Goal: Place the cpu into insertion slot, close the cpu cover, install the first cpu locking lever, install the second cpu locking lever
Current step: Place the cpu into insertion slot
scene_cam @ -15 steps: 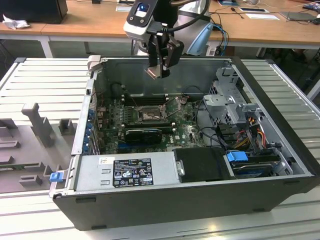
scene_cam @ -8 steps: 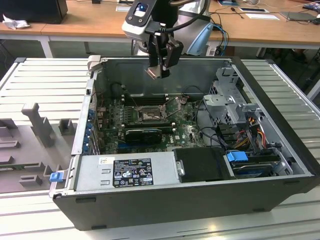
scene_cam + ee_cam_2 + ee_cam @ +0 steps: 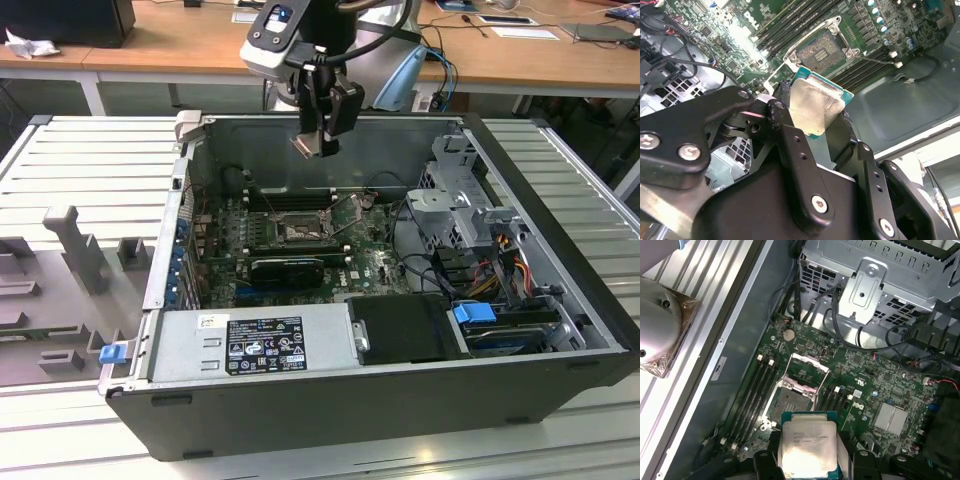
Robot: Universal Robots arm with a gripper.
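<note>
A: One chip, one gripper. Where do they stand in the exterior view?

B: The gripper [image 3: 322, 140] hangs above the open computer case [image 3: 560, 260], pinched on the cpu [image 3: 303, 146]. The insertion slot [image 3: 298, 232] lies on the motherboard [image 3: 370, 262], below the fingertips and well apart from them.

A: And the second wrist view?

B: The two black fingers [image 3: 790, 145] clamp the cpu [image 3: 815, 107] by opposite edges. A silvery face is turned to the camera, and the green rim sticks out past the fingertips. Beyond the chip, ahead of the fingertips, sits the slot [image 3: 824, 50]. Its dark centre is bare, with nothing seated in it. The long memory slots [image 3: 790, 25] run just beside it.

A: The first wrist view?

B: The same hold: the cpu [image 3: 807, 447] is squeezed between the fingers [image 3: 766, 462]. The slot [image 3: 791, 401] is ahead of them and apart, and a metal drive cage [image 3: 875, 285] stands farther out.

A: How will the chip handle?

B: I judge it light, flat and stiff, so a modest squeeze on the edges should be enough. The metal top looks smooth and could slip in a loose hold. The underside contacts and the socket's pins are likely delicate, so the bare edges are the place to take it, as here. Any tilt or drag against the socket could do harm.
</note>
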